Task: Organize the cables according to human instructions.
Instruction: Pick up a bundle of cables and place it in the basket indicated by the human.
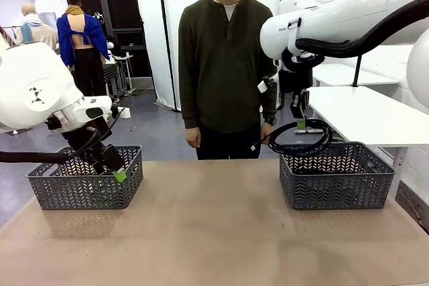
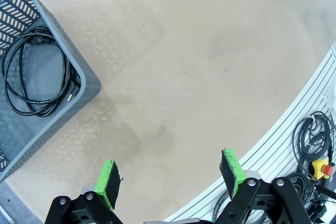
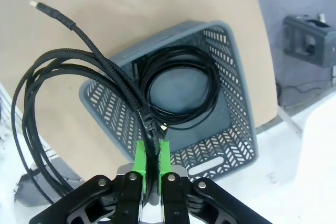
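A: From the front I have the right gripper point(image 1: 301, 124) pinching a cable point(image 1: 299, 140) above the right basket point(image 1: 337, 175); the person point(image 1: 226, 65) stands behind the worktop point(image 1: 208, 232).

B: Left wrist?

A: Left gripper point(image 2: 173, 177) spread, nothing in it; one coiled cable point(image 2: 37, 72) already lies in the left basket point(image 2: 79, 74).

B: Right wrist?

A: Another coil point(image 3: 181, 85) sits below. I judge this drop is what's left.
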